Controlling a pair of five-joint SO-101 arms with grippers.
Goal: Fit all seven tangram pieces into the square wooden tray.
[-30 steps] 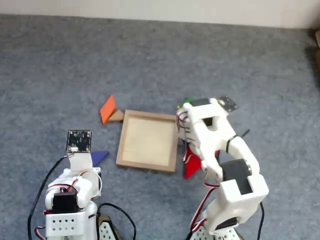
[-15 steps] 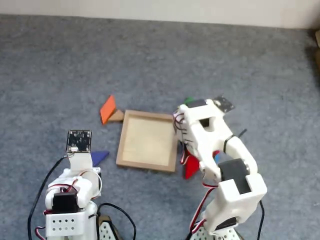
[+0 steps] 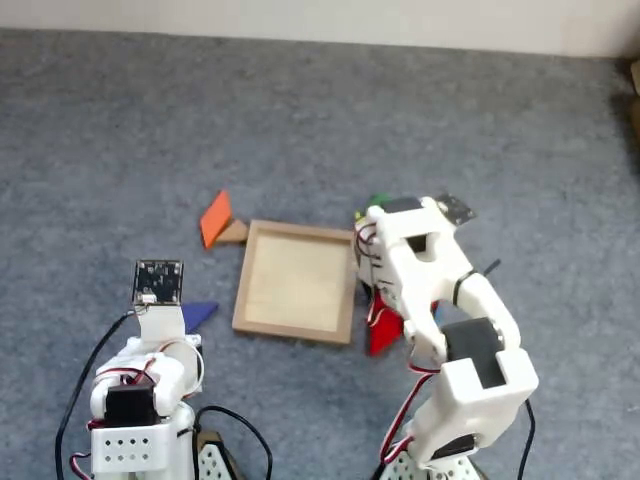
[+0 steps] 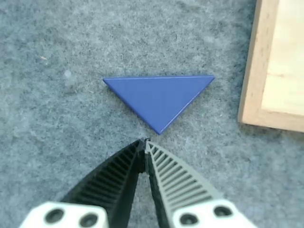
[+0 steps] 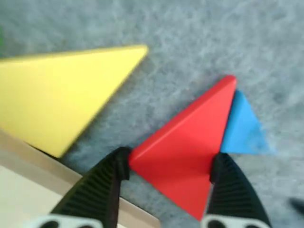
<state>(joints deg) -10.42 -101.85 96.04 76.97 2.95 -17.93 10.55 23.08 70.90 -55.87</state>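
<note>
The square wooden tray [image 3: 297,282] lies empty on the grey carpet. My right gripper [image 5: 168,164] is just off the tray's right rim [image 5: 42,164], closing on the red triangle [image 5: 183,152] with a finger against each side. A light blue piece [image 5: 242,130] touches the red one, and a yellow triangle [image 5: 57,95] lies by the rim. My left gripper [image 4: 145,142] is shut and empty, its tips just short of the dark blue triangle [image 4: 159,97]. An orange piece [image 3: 215,218] and a tan piece [image 3: 234,232] lie at the tray's far left corner.
A green piece [image 3: 378,202] peeks out beyond the right arm [image 3: 420,270]. The left arm [image 3: 150,360] stays near the front edge. Open carpet stretches behind and to the left of the tray.
The right arm swung slightly toward the tray and then back, the red triangle staying in place. The left arm has not moved.
</note>
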